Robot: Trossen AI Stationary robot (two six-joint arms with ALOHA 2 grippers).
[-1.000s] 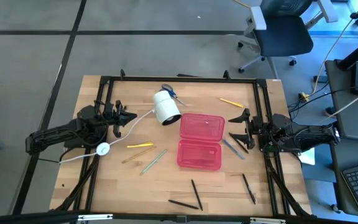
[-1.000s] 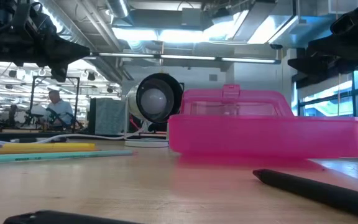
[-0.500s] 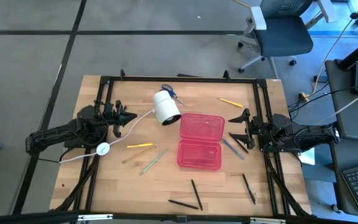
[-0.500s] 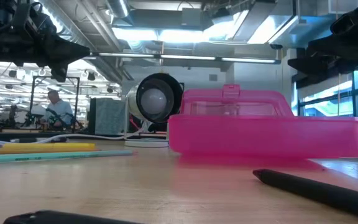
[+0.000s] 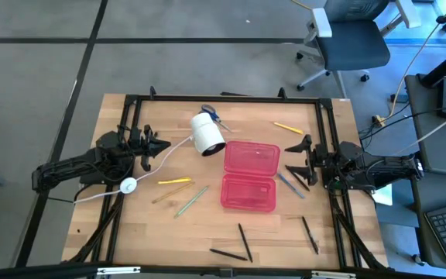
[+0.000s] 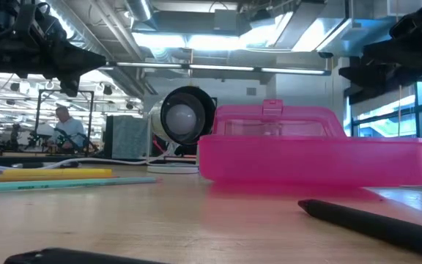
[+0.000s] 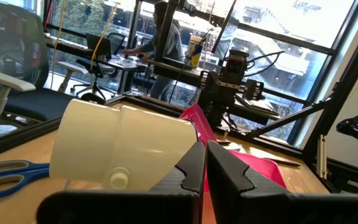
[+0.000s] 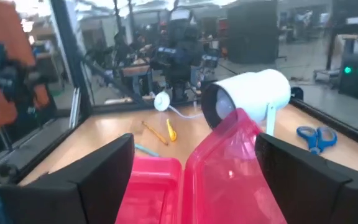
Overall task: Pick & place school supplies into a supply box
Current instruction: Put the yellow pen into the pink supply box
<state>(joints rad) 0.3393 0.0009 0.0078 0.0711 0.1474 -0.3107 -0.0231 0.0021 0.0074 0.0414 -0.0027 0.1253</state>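
Wide apart stand the jaws of the right gripper (image 5: pixel 299 161), at 3 o'clock of the supply box (image 5: pixel 249 176); the left gripper (image 5: pixel 155 146), at 9 o'clock, has its jaws almost together. Both hold nothing. The box lies open mid-table, pens scattered around it. I think a reach to the blue pen (image 5: pixel 288 184) just beside the box may push the box away.

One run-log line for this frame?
left gripper: shut, idle at table's left | right gripper: open, empty, beside box | box: lid open | pens: scattered on table
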